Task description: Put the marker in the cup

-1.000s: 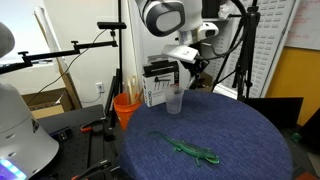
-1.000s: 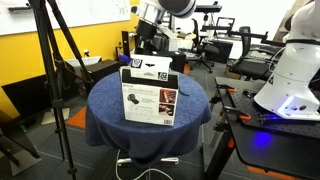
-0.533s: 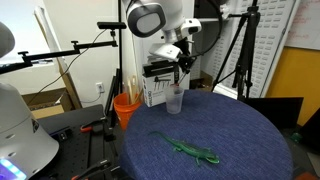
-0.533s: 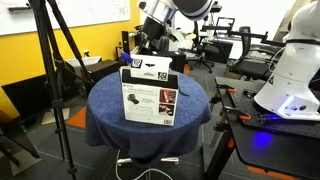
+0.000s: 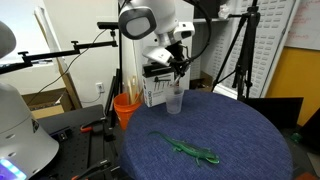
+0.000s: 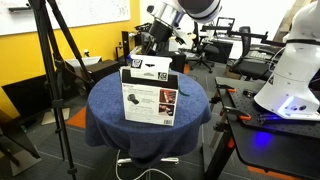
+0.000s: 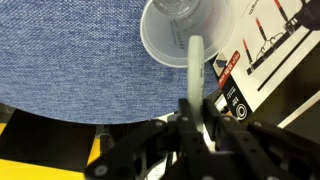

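My gripper (image 7: 192, 112) is shut on the marker (image 7: 193, 68), a slim white stick that points out from the jaws toward the cup. The clear plastic cup (image 7: 186, 30) stands on the blue tablecloth just past the marker's tip, and its rim overlaps the tip in the wrist view. In an exterior view the gripper (image 5: 179, 66) hangs right above the cup (image 5: 175, 100) at the far side of the round table. In the second exterior view the gripper (image 6: 153, 43) is behind the black-and-white box, and the cup is hidden.
A black-and-white box (image 5: 157, 83) stands upright just behind the cup and shows in the wrist view (image 7: 262, 62) beside it. A green toy lizard (image 5: 186, 149) lies on the blue cloth (image 5: 230, 130) nearer the front. An orange bucket (image 5: 126, 108) sits beside the table. Tripods stand around.
The arm has moved a little toward the cup with the marker in the jaws, and the gripper is still above the cup's rim.
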`<control>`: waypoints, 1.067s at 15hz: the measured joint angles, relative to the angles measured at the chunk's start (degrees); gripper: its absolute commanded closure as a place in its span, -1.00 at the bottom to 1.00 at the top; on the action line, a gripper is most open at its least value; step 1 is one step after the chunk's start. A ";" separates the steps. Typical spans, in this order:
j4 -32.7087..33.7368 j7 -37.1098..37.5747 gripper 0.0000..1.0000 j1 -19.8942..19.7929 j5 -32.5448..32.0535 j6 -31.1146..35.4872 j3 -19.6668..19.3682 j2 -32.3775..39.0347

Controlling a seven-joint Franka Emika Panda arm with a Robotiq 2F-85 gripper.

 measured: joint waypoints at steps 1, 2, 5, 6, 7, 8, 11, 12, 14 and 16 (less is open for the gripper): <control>-0.48 -0.69 0.90 -0.26 0.97 0.00 0.21 -0.34; -1.00 -1.36 0.12 -0.43 1.66 0.00 0.28 -0.69; -2.43 -2.78 -0.17 -0.75 3.61 0.00 0.44 -1.68; -2.92 -2.96 -0.34 -0.81 3.97 0.00 0.47 -2.00; -3.35 -3.51 -0.47 -0.84 4.43 0.00 0.49 -2.28; -3.75 -3.84 -0.61 -0.84 4.87 0.00 0.49 -2.56; -4.76 -4.53 -1.00 -0.84 5.91 0.00 0.59 -3.27; -5.02 -4.80 -1.00 -0.84 6.31 0.00 0.63 -3.52; -5.50 -4.85 -1.00 -0.84 7.10 -0.20 0.69 -4.15; -5.56 -5.54 -1.00 -0.84 9.07 -0.96 0.82 -4.92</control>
